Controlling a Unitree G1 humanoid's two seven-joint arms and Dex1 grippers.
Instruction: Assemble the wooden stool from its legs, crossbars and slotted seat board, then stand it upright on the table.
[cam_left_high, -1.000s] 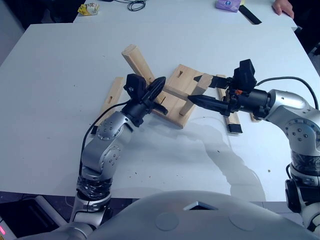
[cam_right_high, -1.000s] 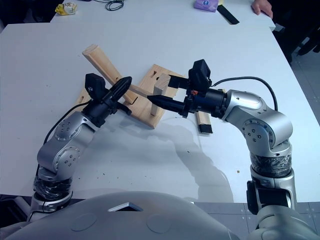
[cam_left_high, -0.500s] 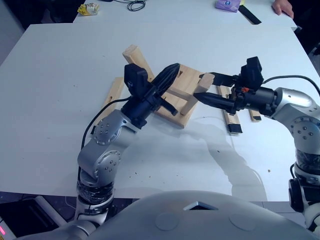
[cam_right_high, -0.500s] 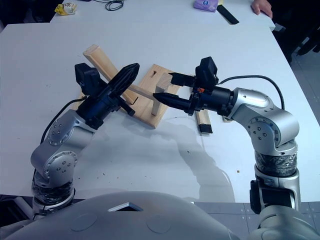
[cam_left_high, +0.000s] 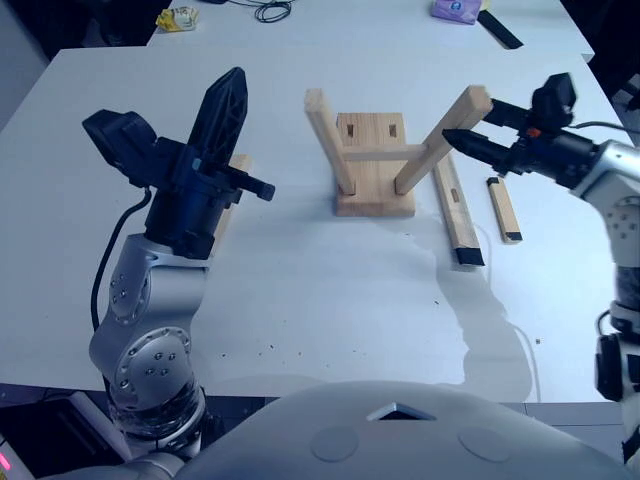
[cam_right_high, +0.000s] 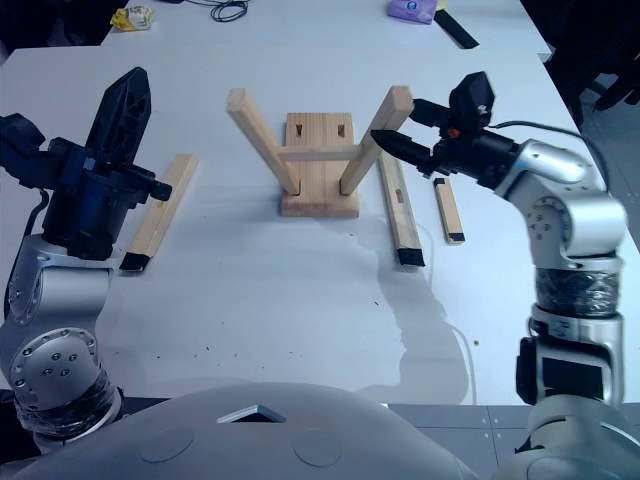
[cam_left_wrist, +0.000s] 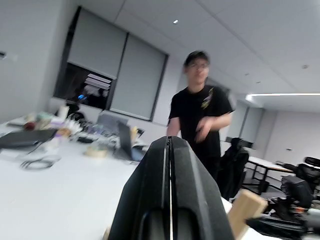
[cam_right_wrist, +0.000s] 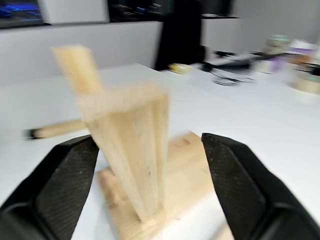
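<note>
Stool (cam_left_high: 375, 170) rests seat-down upper centre of the bench (cam_left_high: 300, 290); right tool (cam_left_high: 468, 118), spread apart, straddles one leg (cam_left_high: 432, 150), likely steadying it; left tool (cam_left_high: 234, 80), pressed together, points upward.

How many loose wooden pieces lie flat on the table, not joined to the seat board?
3. One piece lies left of the seat board; a long piece lies just right of it; a shorter piece lies farther right. More could be hidden.

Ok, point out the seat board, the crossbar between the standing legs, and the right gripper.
seat board (cam_left_high: 377, 197): left eye view, bare near end.
crossbar (cam_left_high: 385, 152): left eye view, mid-span.
right gripper (cam_left_high: 468, 118): left eye view, midway between fingertips.
</note>
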